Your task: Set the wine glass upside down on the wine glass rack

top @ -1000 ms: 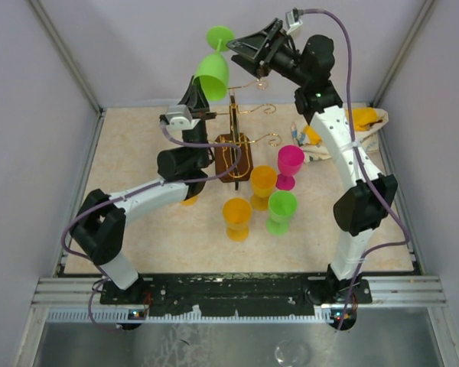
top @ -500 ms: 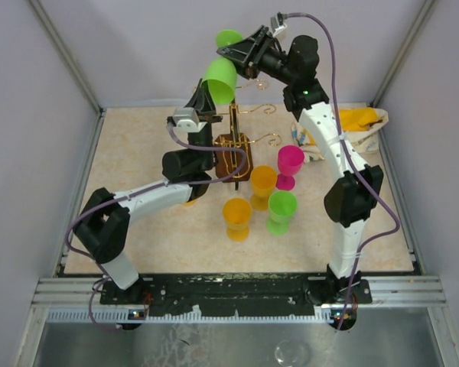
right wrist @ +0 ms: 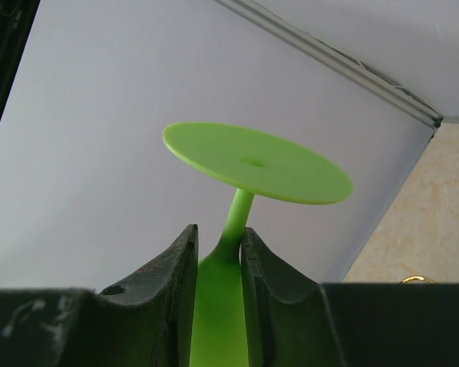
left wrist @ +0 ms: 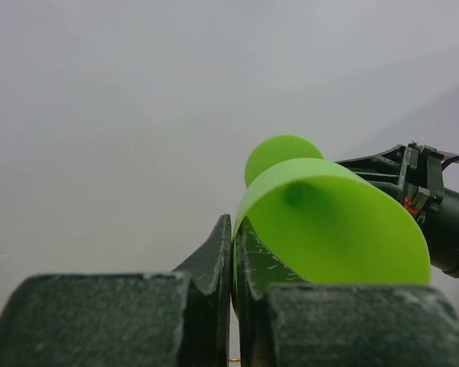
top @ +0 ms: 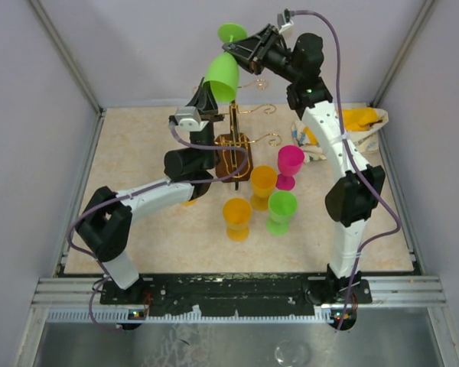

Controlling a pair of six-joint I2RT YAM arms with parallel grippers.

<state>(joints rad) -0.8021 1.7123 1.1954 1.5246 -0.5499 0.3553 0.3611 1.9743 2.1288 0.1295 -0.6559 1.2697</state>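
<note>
Nearest, an orange cup (top: 237,216) and a green cup (top: 281,210) stand on the surface (top: 138,160). Just beyond them is the wine glass rack (top: 234,144). Above its far side the wine glass (top: 222,76) hangs tilted, foot uppermost. The left hand (left wrist: 233,229) pinches the bowl's rim, and the right hand (right wrist: 218,245) is clenched around the stem.

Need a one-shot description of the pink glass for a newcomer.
Find the gold wire rack mid-table. Right of its wooden base stands a cluster of stemmed glasses. The pink glass is the rearmost, and the only pink one; the rest are orange or green.
</note>
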